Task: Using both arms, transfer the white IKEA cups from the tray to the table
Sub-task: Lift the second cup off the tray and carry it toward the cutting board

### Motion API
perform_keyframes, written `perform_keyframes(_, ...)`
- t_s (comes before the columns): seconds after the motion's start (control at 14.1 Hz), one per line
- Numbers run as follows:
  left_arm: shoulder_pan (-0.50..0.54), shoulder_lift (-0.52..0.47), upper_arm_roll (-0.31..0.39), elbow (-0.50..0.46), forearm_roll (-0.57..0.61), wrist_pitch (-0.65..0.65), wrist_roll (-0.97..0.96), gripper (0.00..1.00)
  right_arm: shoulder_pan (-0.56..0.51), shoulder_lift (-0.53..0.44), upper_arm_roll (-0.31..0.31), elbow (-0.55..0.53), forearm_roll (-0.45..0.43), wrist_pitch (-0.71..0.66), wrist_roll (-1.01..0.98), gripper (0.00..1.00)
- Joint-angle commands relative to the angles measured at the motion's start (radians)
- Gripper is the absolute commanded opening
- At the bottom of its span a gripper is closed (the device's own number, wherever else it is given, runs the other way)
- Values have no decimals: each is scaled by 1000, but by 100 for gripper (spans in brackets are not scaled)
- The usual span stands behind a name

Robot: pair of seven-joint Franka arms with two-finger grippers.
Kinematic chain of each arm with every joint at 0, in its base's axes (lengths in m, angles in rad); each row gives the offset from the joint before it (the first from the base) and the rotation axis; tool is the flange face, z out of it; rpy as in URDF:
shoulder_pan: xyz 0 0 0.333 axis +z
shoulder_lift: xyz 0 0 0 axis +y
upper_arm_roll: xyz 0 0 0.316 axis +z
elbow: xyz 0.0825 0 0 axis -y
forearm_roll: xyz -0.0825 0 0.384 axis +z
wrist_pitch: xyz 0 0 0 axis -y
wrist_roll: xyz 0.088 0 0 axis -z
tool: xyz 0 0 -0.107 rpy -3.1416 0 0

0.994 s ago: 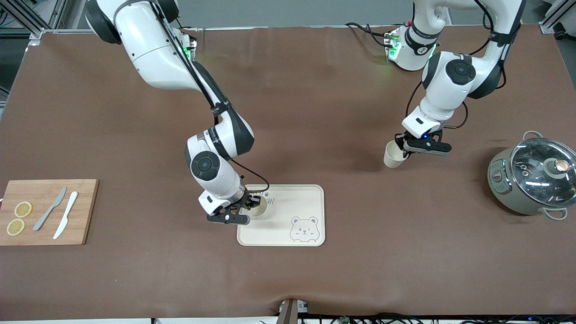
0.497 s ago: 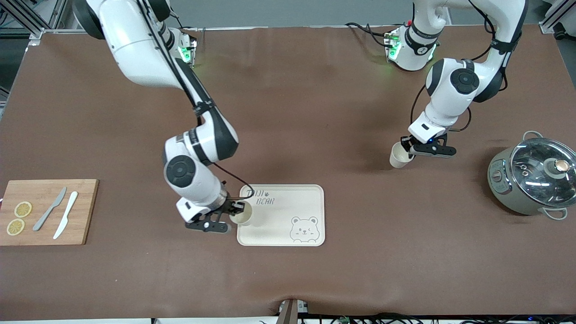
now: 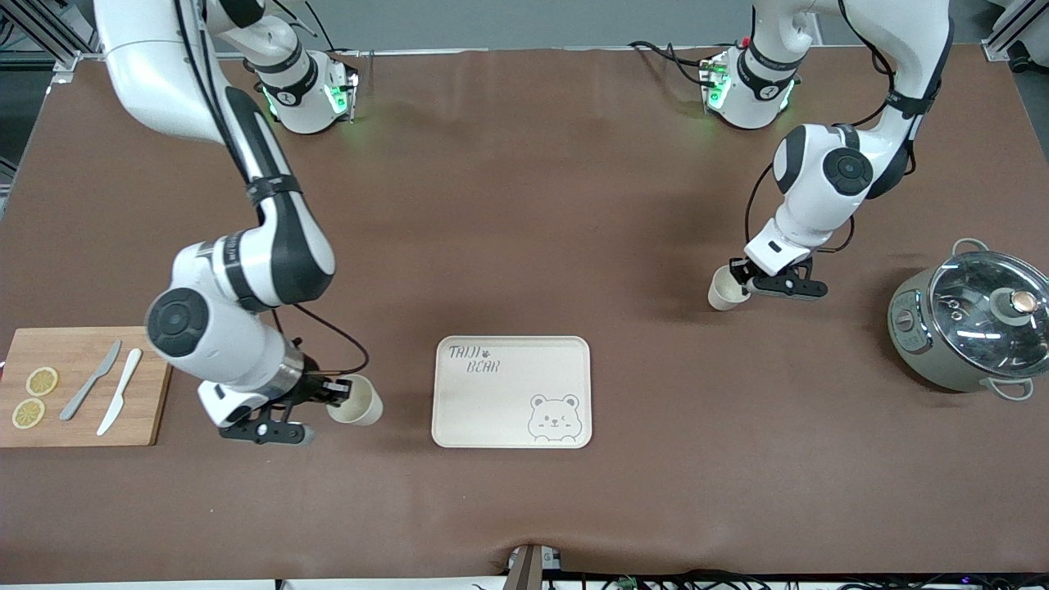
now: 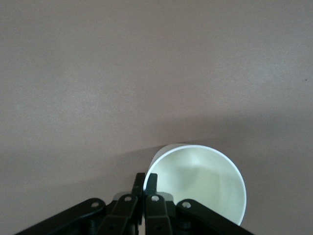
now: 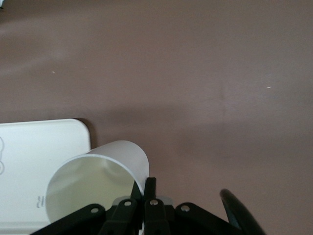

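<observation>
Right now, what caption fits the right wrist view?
Right end effector pinching a cup's rim beside the tray.

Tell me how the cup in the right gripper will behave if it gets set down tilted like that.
The cup in the right gripper hangs tilted, pinched by its rim only, so it may swing or slip. Round and tapered with no handle, it would probably roll in a curve if dropped on the table. It looks thin-walled and probably light, easy to tip.
</observation>
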Motion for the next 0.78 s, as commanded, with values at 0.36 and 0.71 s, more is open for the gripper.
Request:
perform_keyframes(0.36, 8, 51, -15, 37, -26, 22, 41, 37, -178, -13, 18, -35, 2, -13, -297, 0)
perform_keyframes(0.71, 13, 4, -19, 71, -27, -54, 67, 100, -281, 16, 18, -36, 2, -8, -480, 0)
